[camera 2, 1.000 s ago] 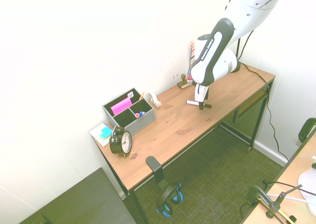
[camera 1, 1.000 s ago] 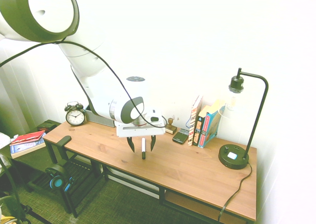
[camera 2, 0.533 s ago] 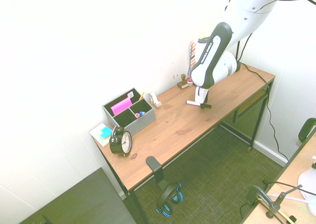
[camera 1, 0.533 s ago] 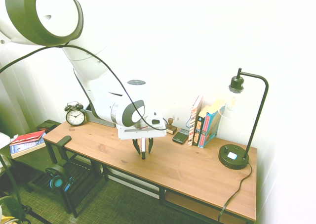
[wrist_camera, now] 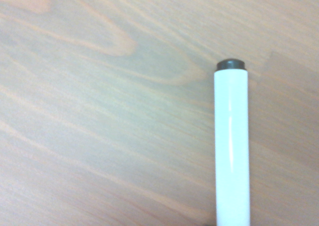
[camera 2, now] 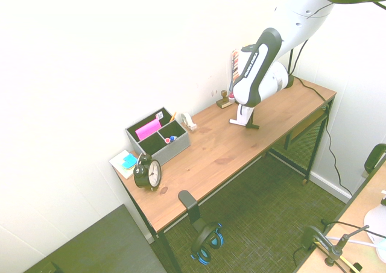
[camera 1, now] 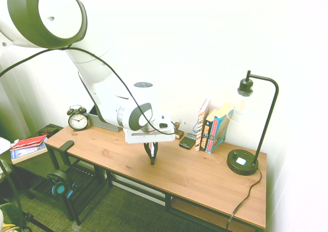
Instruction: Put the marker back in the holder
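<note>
The Franka gripper (camera 1: 152, 158) pinches the white marker (camera 2: 238, 123) between its jaws, low over the wooden desk (camera 2: 208, 158). Well apart from it, the grey desk organizer (camera 2: 173, 149) sits beside the black alarm clock (camera 2: 148, 172), pink sticky notes (camera 2: 148, 129) inside.

Bare tabletop (camera 2: 205, 170) runs between the organizer (camera 2: 175, 150) and the marker (camera 2: 238, 123). The alarm clock (camera 2: 148, 172) blocks the organizer's near-corner side.

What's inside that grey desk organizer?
The grey organizer holds a pink pad and a few pens. Its walls and dividers hide the compartment bottoms partly.
</note>
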Robot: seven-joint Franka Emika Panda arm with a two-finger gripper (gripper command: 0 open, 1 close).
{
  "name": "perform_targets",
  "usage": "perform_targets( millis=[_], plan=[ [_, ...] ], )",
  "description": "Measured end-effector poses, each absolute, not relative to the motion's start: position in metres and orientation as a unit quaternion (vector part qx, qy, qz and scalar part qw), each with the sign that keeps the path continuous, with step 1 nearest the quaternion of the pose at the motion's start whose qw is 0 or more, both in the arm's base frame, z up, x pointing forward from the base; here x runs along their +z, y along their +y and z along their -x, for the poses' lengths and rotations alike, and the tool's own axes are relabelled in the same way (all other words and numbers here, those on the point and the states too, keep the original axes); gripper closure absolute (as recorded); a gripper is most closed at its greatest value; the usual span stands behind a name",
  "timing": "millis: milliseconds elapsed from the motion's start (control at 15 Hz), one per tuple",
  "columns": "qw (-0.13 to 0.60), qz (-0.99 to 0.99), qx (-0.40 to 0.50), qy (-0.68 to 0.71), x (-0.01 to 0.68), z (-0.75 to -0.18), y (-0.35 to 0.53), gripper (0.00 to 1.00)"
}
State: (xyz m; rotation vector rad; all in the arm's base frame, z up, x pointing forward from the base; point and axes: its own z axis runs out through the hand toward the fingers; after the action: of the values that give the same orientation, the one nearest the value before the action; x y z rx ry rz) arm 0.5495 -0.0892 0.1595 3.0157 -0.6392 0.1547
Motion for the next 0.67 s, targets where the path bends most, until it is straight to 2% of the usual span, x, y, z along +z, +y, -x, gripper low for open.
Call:
perform_targets(
  millis=[200, 400, 667],
  plan=[
    [0.007, -0.967, 0.014, -0.253, 0.184, -0.553, -0.075, 1.00],
    [-0.010, -0.952, -0.051, -0.303, 0.267, -0.543, -0.033, 1.00],
    [-0.002, -0.919, -0.160, -0.360, 0.358, -0.505, 0.067, 1.00]
  ],
)
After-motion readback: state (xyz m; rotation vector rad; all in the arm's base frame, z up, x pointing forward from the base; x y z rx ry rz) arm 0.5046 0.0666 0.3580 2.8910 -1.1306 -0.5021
